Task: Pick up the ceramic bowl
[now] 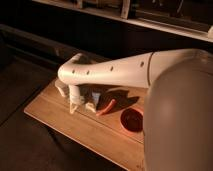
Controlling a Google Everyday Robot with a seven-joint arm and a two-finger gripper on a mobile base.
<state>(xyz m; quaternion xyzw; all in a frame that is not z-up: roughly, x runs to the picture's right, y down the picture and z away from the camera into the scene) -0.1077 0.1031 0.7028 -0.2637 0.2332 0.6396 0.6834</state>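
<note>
Hovering wide of the bowl

The hand hangs over the far left part of the tabletop, pointing down. It is partly open. The ceramic bowl sits upright well to the hand's right and somewhat nearer, with a slim orange object lying between them. Being round, the bowl has no long axis, so the coming move likely turns on travelling right and near. Count: one arm, one hand, one bowl, one orange object.
</note>
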